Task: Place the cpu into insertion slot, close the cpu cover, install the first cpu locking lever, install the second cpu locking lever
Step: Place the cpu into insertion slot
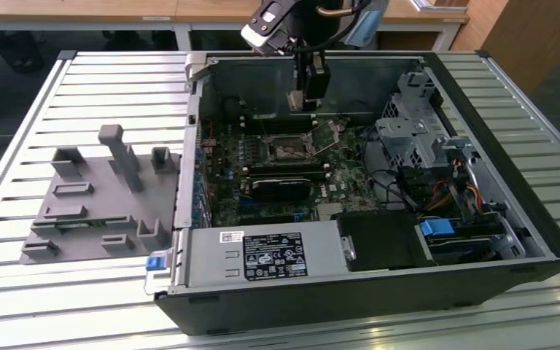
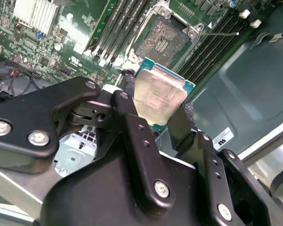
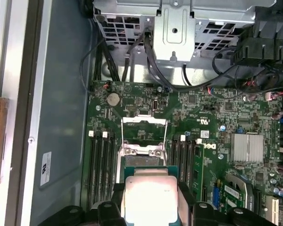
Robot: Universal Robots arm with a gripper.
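The gripper (image 2: pixel 156 106) is clamped on the cpu (image 2: pixel 160 92), holding it by two opposite edges above the board (image 2: pixel 61 42), near the open slot (image 2: pixel 161 40) but not touching it. The placing step is in hand. Seating probably needs the chip square and level over the slot.

Holding up in the air the small flat square cpu (image 2: pixel 159 96) with a shiny grey metal top, near the bare dark square insertion slot (image 2: pixel 162 40), with the thin silvery metal cpu cover (image 3: pixel 144 121) at its rim.
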